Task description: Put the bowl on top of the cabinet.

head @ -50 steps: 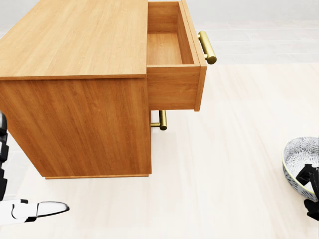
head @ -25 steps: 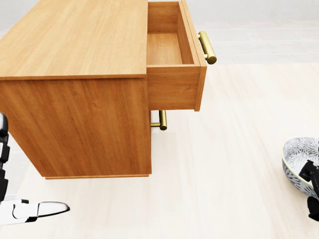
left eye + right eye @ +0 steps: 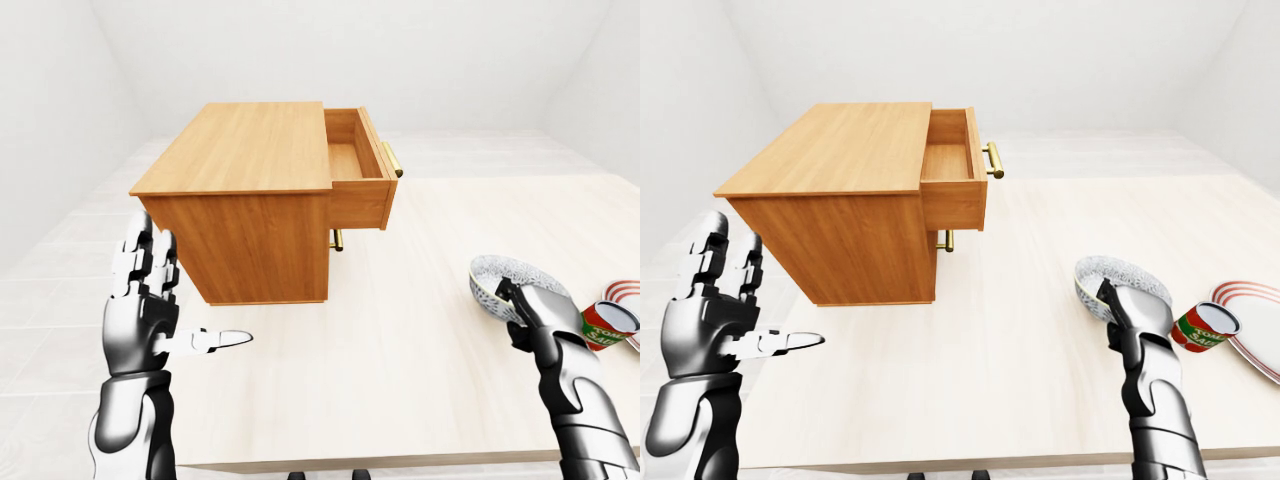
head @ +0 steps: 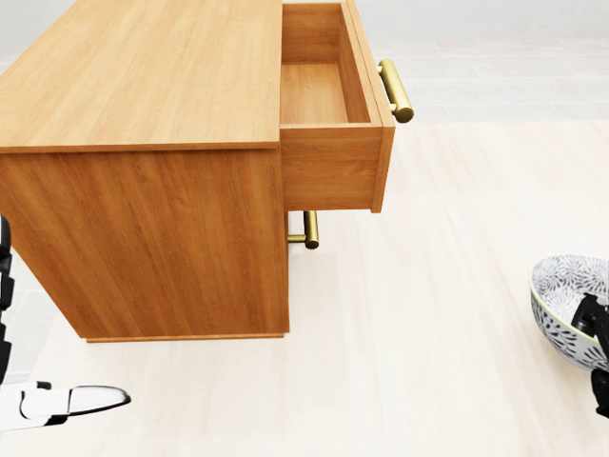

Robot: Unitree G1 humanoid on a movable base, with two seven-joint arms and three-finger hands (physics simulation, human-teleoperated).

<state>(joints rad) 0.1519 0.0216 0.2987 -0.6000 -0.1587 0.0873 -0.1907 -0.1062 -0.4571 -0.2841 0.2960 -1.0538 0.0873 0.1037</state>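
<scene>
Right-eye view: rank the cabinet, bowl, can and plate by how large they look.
1. cabinet, by far.
2. bowl, partly covered by the right hand.
3. can, clearly smaller.
The plate runs off the right edge, so I cannot rank it against the bowl.

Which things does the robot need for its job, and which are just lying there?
For the job:
grey-patterned round bowl, gripped by the right hand
brown wooden cabinet

Just lying about:
red tin can
red-rimmed white plate
</scene>
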